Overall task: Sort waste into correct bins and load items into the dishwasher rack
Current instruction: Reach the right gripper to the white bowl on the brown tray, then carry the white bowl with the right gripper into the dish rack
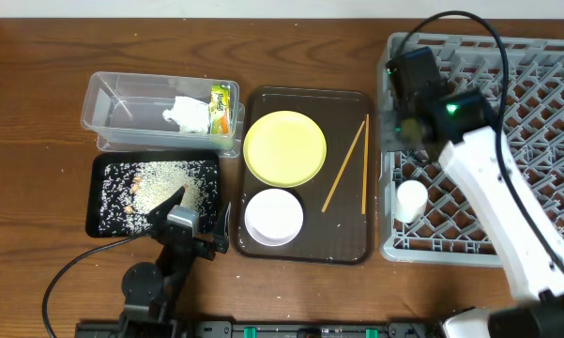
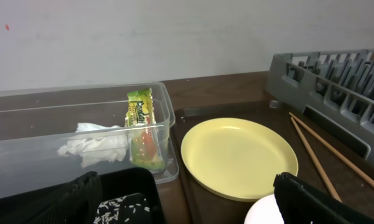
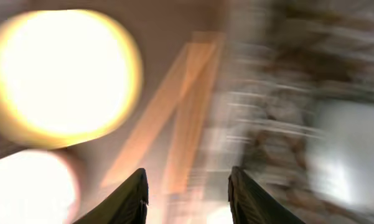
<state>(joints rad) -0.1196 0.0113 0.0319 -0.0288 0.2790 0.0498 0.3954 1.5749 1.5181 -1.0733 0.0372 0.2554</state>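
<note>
The clear tub (image 1: 108, 103) holds the white tissue (image 1: 189, 114) and the snack wrapper (image 1: 221, 108); both also show in the left wrist view, the tissue (image 2: 93, 146) and the wrapper (image 2: 143, 127). The black tray (image 1: 103, 202) holds rice grains (image 1: 164, 183). The yellow plate (image 1: 284, 147), the cream-white bowl (image 1: 273, 216) and two chopsticks (image 1: 347, 161) lie on the brown serving tray. A small white cup (image 1: 411, 199) sits in the grey rack (image 1: 544, 113). My left gripper (image 1: 197, 214) is open and empty by the black tray's near right corner. My right gripper (image 3: 190, 186) is open over the rack's left edge; its view is blurred. The blue bowl is out of view.
The dark brown serving tray (image 1: 347, 239) lies between the bins and the rack. The right arm (image 1: 488, 188) crosses the rack's front half. The left arm's cable (image 1: 75, 268) trails on the table at the front left.
</note>
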